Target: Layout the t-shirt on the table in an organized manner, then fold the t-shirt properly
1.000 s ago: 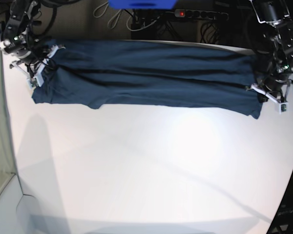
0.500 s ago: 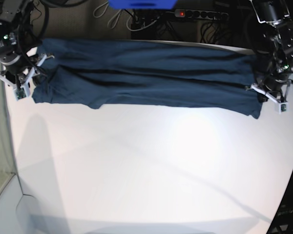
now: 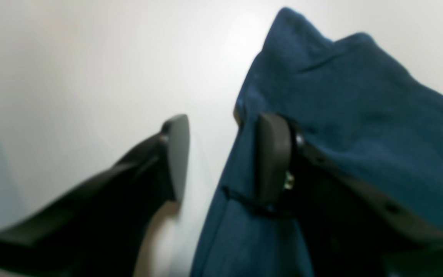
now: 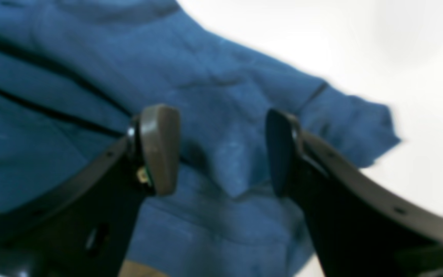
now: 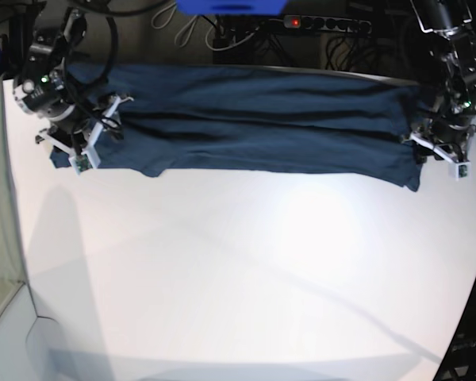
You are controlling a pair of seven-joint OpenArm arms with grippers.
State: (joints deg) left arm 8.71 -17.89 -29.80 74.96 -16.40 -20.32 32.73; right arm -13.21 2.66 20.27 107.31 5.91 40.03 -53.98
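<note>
While the t-shirt (image 5: 246,119) lies stretched in a long dark band across the far side of the table (image 5: 246,278), neither arm has cloth pinched.

Left gripper (image 3: 221,157): jaws partly apart. One pad sits over bare table; the other rests against the shirt's edge, near the hem seam. The gap between them shows mostly white table and a strip of the shirt's edge, so nothing is held. In the base view it sits at the shirt's right end (image 5: 440,155), right by the lower corner.

Right gripper (image 4: 221,150): jaws wide, hovering over the shirt's other end with a small raised pucker of fabric showing between the pads. Pads look clear of the cloth, though the view is blurred, so I can't rule out light contact. In the base view it's over the left end (image 5: 87,139), near what looks like a sleeve.

Progress, as a judgement:
- The shirt looks already folded lengthwise into a strip. Dark crease lines run along it and it's far longer than it is deep.
- Edges are roughly straight. The lower left sleeve area dips and the lower right corner pokes out a little.
- Still to do: fold the strip crosswise, end over end, into a compact packet. Possibly tidy that right corner first.

No label mark at the neck visible from here. A power strip (image 5: 321,24) and cables sit beyond the table's far edge, clear of the work.
</note>
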